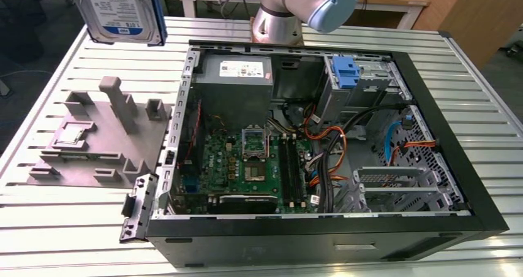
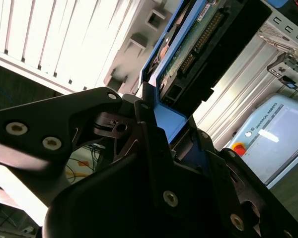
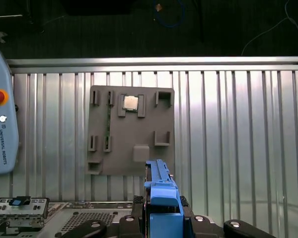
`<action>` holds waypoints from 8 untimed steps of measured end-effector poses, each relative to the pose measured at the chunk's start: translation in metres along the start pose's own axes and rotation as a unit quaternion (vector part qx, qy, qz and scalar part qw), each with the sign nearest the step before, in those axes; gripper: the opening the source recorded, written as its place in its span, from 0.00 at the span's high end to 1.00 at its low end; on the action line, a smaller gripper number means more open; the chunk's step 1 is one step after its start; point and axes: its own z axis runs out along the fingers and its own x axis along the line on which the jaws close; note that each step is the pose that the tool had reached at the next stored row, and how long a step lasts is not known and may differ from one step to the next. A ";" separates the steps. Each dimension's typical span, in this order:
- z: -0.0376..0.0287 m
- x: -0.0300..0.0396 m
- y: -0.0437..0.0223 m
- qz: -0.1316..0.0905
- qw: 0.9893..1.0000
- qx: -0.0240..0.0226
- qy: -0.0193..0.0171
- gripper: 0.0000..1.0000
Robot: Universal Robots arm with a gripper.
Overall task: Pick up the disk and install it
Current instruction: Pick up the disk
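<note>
One disk (image 1: 122,10) in the grip of one claw (image 3: 161,223), above one grey holder plate (image 1: 98,148) beside one open computer case (image 1: 327,240).

Arm (image 1: 286,10) high, tool (image 2: 156,124) clamped on disk (image 1: 119,10)

I see the disk (image 1: 119,8) lifted clear of the counter (image 1: 73,228), high at the exterior view's left. It stands roughly upright, its white-and-blue label facing that camera, with silver metal and the blue carrier frame at its edges. In the second wrist view its green circuit-board side and connector row show (image 2: 198,34). The pincer (image 2: 169,121) is clamped on the blue frame. In the first wrist view I see it edge-on (image 3: 161,196).
</note>
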 end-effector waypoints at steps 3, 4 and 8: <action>-0.0001 0.0025 -0.0005 0.000 1.000 0.000 0.000 0.64; -0.0001 0.0036 -0.0007 0.000 1.000 0.000 0.001 0.64; -0.0003 0.0089 -0.0012 0.000 1.000 0.000 0.004 0.64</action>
